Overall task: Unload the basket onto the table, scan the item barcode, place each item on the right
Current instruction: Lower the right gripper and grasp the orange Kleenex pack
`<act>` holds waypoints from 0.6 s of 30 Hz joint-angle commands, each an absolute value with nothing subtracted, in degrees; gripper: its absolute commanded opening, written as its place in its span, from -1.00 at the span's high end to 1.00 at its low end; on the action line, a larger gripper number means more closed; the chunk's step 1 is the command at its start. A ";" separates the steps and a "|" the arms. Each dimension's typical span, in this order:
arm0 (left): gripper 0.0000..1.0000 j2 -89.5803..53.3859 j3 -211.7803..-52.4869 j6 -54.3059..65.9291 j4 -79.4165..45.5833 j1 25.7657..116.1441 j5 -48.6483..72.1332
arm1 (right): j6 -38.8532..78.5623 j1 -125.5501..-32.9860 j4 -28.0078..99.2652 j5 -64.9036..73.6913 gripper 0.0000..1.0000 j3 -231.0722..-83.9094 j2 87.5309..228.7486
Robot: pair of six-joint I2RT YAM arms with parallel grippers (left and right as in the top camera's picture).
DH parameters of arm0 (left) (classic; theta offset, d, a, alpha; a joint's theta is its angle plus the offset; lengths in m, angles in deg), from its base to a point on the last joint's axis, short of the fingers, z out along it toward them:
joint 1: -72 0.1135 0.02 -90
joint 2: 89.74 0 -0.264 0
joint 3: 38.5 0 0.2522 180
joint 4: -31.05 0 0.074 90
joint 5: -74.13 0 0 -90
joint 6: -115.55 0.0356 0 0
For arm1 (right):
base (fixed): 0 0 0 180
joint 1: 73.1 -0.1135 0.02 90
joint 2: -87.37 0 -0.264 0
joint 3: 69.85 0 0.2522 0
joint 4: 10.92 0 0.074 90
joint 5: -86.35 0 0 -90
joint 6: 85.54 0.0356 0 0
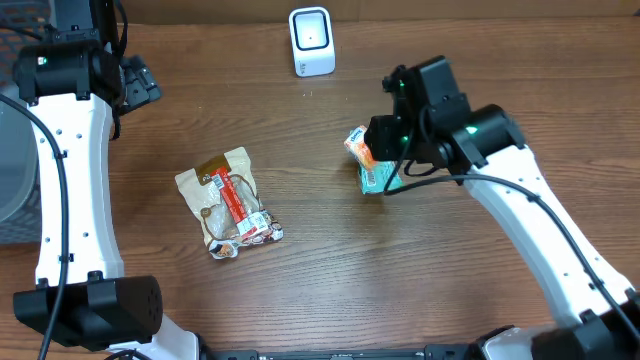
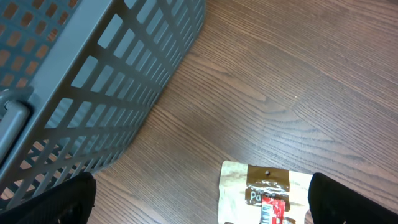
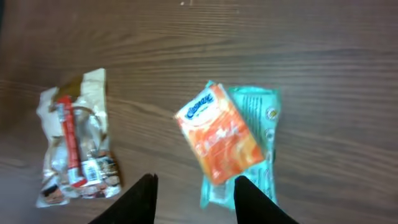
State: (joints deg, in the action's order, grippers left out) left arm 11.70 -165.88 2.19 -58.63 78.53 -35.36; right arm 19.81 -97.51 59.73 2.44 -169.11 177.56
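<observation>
A white barcode scanner (image 1: 311,42) stands at the back middle of the table. An orange tissue pack (image 3: 219,140) lies tilted on top of a teal packet (image 3: 260,134); in the overhead view the orange pack (image 1: 359,148) sits right beside my right gripper (image 1: 388,152). My right gripper (image 3: 196,202) hovers above the table, open, with nothing between its fingers; its right finger (image 3: 252,199) overlaps the teal packet's near edge. A tan snack bag (image 1: 228,200) with a red barcode label lies left of centre. My left gripper (image 2: 202,208) is wide open near the basket.
A grey slotted basket (image 2: 93,81) stands by the left arm at the table's left edge (image 1: 12,160). Bare wooden tabletop (image 1: 330,260) stretches between the snack bag and the packets.
</observation>
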 commanded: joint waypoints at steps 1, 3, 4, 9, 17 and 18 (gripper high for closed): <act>-1.00 10.24 -167.04 2.85 -58.83 78.62 -35.32 | 19.92 -97.53 58.37 -0.14 0.19 -169.83 180.03; -1.00 10.24 -167.04 2.85 -58.83 78.62 -35.32 | 19.59 -97.84 57.47 -0.16 0.19 -169.83 182.02; -1.00 10.24 -167.04 2.85 -58.83 78.62 -35.32 | 19.37 -98.14 57.06 -0.23 0.19 -169.83 182.74; -1.00 10.24 -167.04 2.85 -58.83 78.62 -35.32 | 19.00 -101.07 56.01 -5.39 0.17 -169.83 186.35; -1.00 10.24 -167.04 2.85 -58.83 78.62 -35.32 | 16.36 -109.16 54.96 -20.93 0.15 -169.83 189.56; -1.00 10.24 -167.04 2.85 -58.83 78.62 -35.34 | 16.34 -109.97 55.07 -23.13 0.15 -169.83 189.62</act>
State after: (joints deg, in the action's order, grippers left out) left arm 11.70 -165.88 2.19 -58.63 78.53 -35.38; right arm 17.41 -107.67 55.16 -12.95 -169.11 189.54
